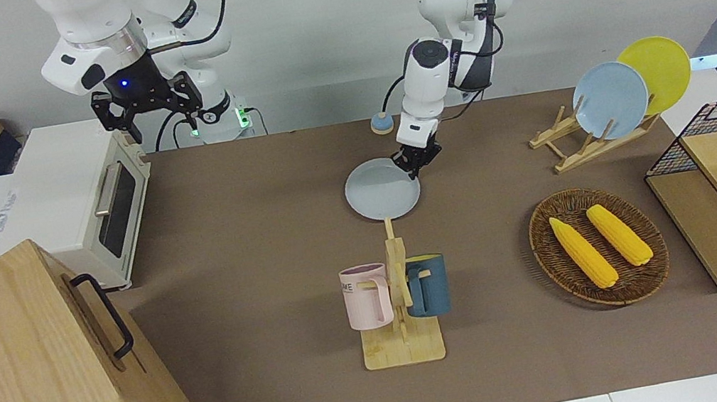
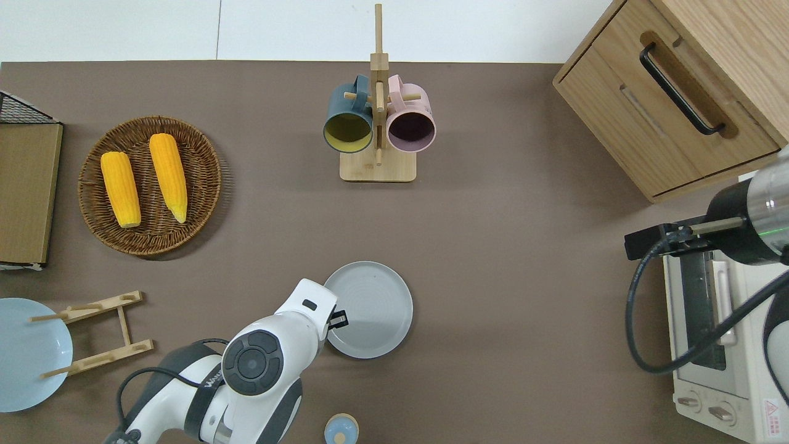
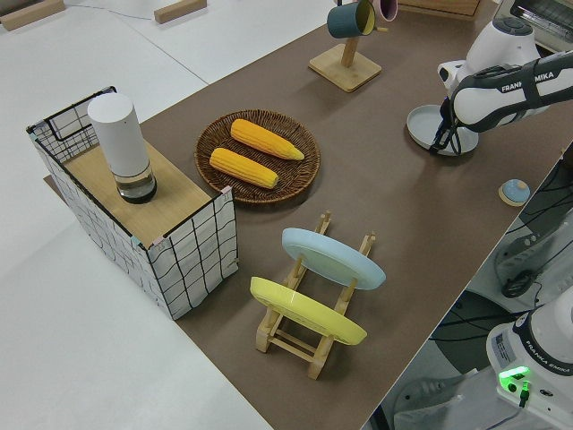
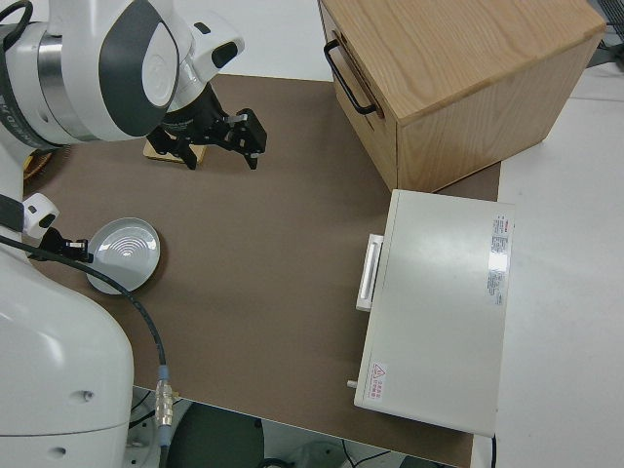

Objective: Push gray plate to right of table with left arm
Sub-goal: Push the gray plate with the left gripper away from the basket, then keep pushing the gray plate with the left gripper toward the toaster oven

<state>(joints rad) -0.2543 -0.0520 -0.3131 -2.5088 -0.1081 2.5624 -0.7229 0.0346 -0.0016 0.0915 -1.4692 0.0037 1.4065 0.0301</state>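
The gray plate [image 1: 380, 192] lies flat on the brown table [image 1: 251, 247], nearer to the robots than the mug rack; it also shows in the overhead view [image 2: 373, 308], the left side view [image 3: 423, 125] and the right side view [image 4: 125, 255]. My left gripper [image 1: 414, 165] is low at the plate's rim, on the side toward the left arm's end of the table, shut and touching the rim [image 2: 338, 319]. It holds nothing. My right gripper [image 1: 148, 108] is open and parked.
A wooden mug rack [image 1: 396, 295] holds a pink and a blue mug. A wicker basket with two corn cobs [image 1: 598, 246], a dish rack with sky-blue and yellow plates [image 1: 609, 100], a white toaster oven [image 1: 92, 200], a light-wood box [image 1: 35, 382] and a small blue knob [image 1: 381, 124] stand around.
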